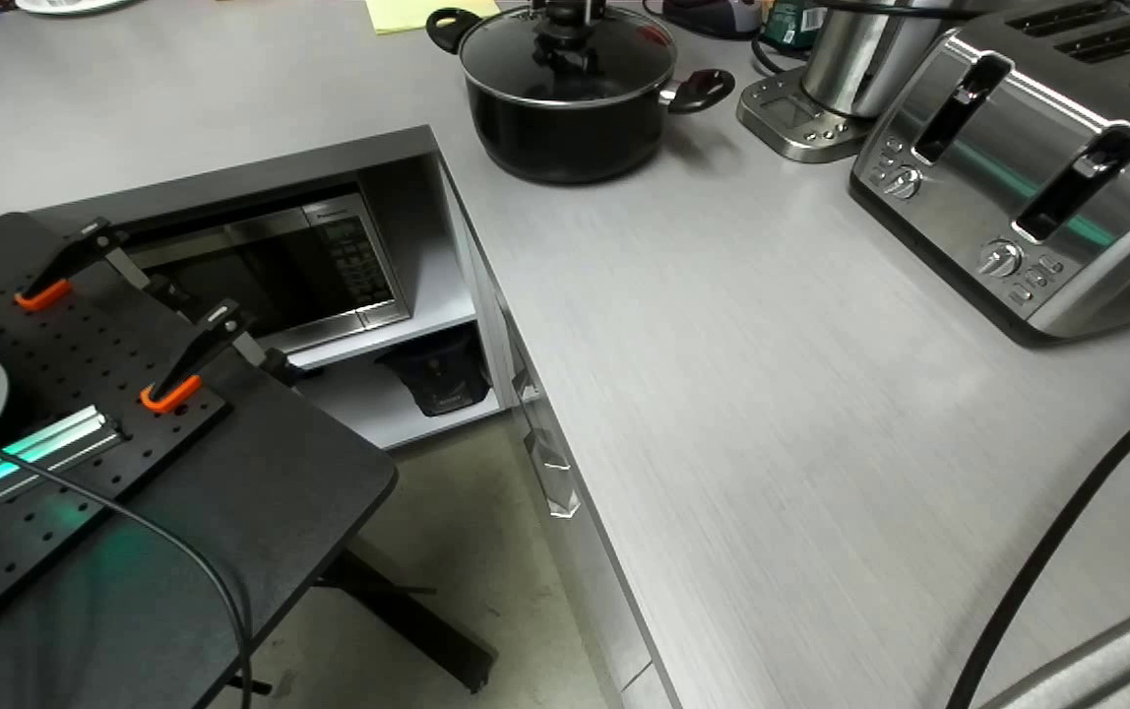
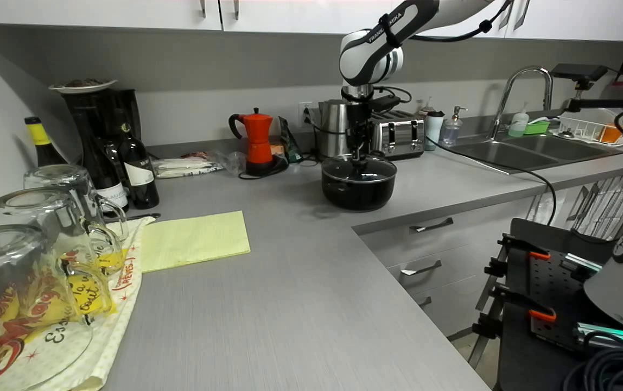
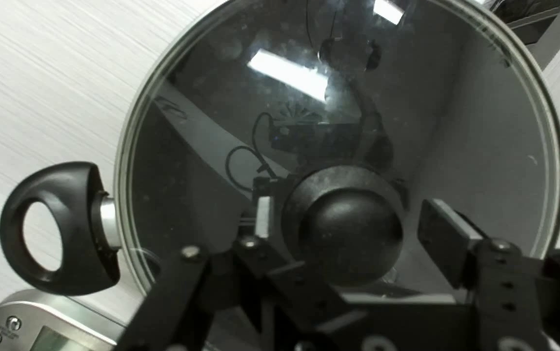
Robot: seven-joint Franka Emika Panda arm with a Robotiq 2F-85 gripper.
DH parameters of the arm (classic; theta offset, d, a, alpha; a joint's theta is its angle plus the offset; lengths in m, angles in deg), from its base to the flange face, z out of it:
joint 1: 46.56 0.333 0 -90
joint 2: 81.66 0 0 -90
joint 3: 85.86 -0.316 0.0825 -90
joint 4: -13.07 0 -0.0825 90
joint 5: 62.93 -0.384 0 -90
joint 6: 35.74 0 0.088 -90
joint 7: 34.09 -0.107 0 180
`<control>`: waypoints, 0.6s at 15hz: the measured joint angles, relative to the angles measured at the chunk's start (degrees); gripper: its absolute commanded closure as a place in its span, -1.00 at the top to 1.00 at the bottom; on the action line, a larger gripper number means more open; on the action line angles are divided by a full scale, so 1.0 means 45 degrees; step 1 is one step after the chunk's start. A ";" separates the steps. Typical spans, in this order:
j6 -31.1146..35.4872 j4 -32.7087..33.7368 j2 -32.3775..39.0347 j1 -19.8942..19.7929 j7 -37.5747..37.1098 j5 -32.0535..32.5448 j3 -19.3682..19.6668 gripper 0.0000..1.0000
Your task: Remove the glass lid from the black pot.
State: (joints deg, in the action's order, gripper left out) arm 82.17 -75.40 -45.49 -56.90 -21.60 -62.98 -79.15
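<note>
The black pot (image 1: pixel 565 143) stands on the grey counter; it also shows in the exterior view with the arm (image 2: pixel 357 196). The glass lid (image 1: pixel 504 61) lies flat on the pot, its rim on the pot's edge; it fills much of the wrist view (image 3: pixel 197 122). The lid's black knob (image 3: pixel 350 236) sits between the fingers of my gripper (image 3: pixel 356 226). The gripper is open, with a visible gap on each side of the knob. In both exterior views the gripper (image 2: pixel 359 155) points straight down over the lid's centre. The pot's side handles (image 3: pixel 65 224) stick out on both sides.
A steel container on its base (image 1: pixel 806 123) and a silver toaster (image 1: pixel 1047 197) stand near the pot. A red moka pot (image 2: pixel 258 138), yellow sheet (image 2: pixel 197 239), wine bottles (image 2: pixel 138 168) and glass mugs (image 2: pixel 13 282) are further along. The counter's inner corner edge is close by.
</note>
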 measured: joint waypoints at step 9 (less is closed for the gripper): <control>-0.0020 0.0018 -0.0002 0.0006 0.0000 0.0025 -0.0002 -0.50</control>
State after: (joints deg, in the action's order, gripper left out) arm 82.09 -75.32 -45.50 -56.87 -21.60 -62.87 -79.16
